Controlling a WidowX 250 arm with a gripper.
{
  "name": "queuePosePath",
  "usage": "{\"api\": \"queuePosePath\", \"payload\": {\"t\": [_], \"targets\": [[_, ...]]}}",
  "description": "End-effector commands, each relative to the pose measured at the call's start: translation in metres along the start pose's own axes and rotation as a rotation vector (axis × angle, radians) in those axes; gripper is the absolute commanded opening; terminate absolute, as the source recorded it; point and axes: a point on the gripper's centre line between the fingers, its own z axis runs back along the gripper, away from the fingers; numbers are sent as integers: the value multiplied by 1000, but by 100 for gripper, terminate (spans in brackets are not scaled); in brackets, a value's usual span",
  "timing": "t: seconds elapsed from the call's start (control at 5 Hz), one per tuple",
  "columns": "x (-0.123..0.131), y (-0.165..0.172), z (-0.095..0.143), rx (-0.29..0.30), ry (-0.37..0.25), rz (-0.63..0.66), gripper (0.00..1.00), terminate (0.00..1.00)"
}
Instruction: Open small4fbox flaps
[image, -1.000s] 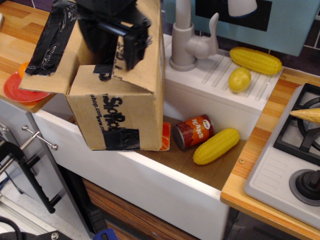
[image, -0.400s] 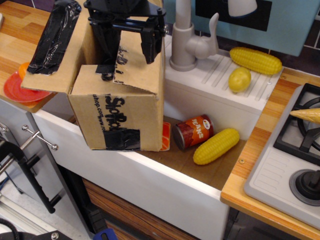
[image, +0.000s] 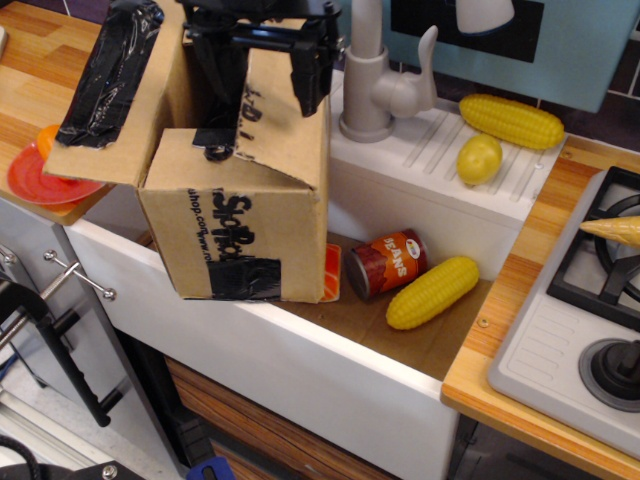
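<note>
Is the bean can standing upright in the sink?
No, the bean can lies on its side in the sink, between the small4fbox and a corn cob.

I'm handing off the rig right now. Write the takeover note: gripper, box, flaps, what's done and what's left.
Gripper: open, at the top of the small4fbox, one finger over its right flap, holding nothing.
Box: upright in the sink, beside the bean can.
Done: left flap with black tape is folded outward.
Left: the other flaps; the gripper hides how they stand.
</note>
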Motion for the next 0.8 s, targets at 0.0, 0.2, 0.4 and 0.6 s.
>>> {"api": "queuePosePath", "payload": {"t": [0.0, 0.2, 0.4, 0.6], "targets": [[18, -22, 36, -24, -114, -67, 100, 0], [23, -31, 42, -22, -160, -102, 100, 0], [15, -30, 36, -51, -173, -116, 100, 0], [15, -33, 35, -78, -180, -123, 100, 0]]}}
